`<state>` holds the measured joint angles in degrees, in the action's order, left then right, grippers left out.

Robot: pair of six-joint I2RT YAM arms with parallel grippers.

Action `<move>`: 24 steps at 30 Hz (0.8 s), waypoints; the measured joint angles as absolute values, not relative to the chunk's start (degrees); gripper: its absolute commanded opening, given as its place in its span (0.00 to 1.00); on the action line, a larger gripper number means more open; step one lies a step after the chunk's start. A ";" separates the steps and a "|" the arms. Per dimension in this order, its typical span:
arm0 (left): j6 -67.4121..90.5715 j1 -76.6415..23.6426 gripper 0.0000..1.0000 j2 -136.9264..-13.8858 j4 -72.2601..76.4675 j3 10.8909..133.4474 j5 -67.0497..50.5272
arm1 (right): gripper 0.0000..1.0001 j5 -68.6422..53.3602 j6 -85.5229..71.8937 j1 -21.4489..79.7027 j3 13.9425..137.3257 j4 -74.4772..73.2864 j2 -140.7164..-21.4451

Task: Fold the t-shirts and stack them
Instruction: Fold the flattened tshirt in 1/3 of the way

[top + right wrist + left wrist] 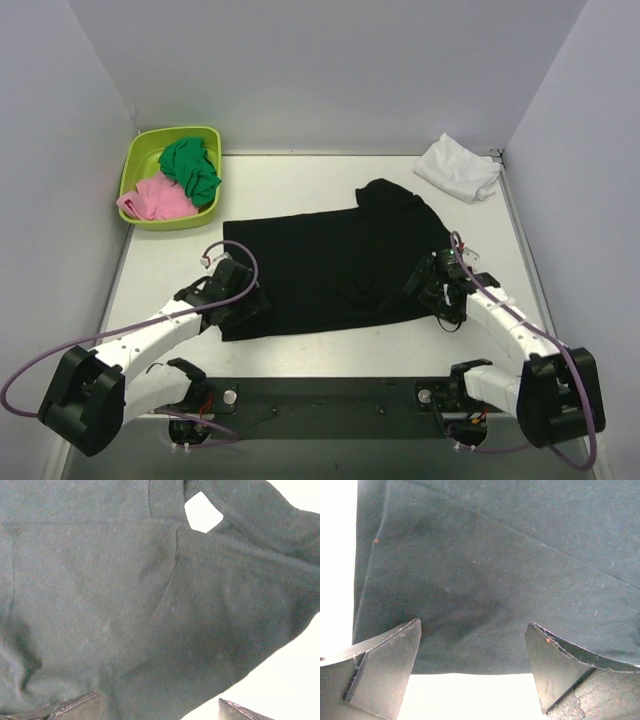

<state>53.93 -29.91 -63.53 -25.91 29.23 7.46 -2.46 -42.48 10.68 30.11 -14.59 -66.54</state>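
Two pincers: left gripper (474, 626), right gripper (159, 701), both spread wide, empty, over black t-shirt (330, 270); right fingertips (75, 709) mostly cropped; white t-shirt (458, 167) apparently bunched.

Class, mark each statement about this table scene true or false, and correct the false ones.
1. The black t-shirt lies spread out on the table. True.
2. The white t-shirt lies on top of the black one. False: it lies apart, at the far right corner.
3. The lime-green tub holds a green cloth and a pink cloth. True.
4. The left gripper is shut on the black t-shirt. False: its jaws stand open at the shirt's near left corner.
5. The right gripper is open. True.
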 measured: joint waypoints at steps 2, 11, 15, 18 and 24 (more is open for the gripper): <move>54.65 -29.91 0.96 -61.47 -27.22 28.29 7.51 | 1.00 -0.82 -44.14 13.65 29.17 -18.15 -62.50; 56.60 -29.89 0.96 -46.52 -39.20 26.59 8.14 | 1.00 6.76 -51.00 26.22 27.33 -31.57 -42.87; 55.81 -29.87 0.96 -46.00 -42.54 32.53 9.10 | 1.00 8.32 -49.39 29.87 31.94 -31.44 -41.91; 54.78 -29.82 0.96 -47.18 -41.82 36.73 9.23 | 1.00 7.03 -46.54 30.09 35.73 -27.35 -49.15; 53.56 -29.06 0.97 -49.65 -38.79 38.17 8.71 | 1.00 1.17 -41.80 30.13 36.53 -15.99 -63.96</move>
<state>53.56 -29.06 -49.65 -38.79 38.17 8.71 1.17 -41.80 30.13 36.53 -15.99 -63.96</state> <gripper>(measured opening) 0.966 0.999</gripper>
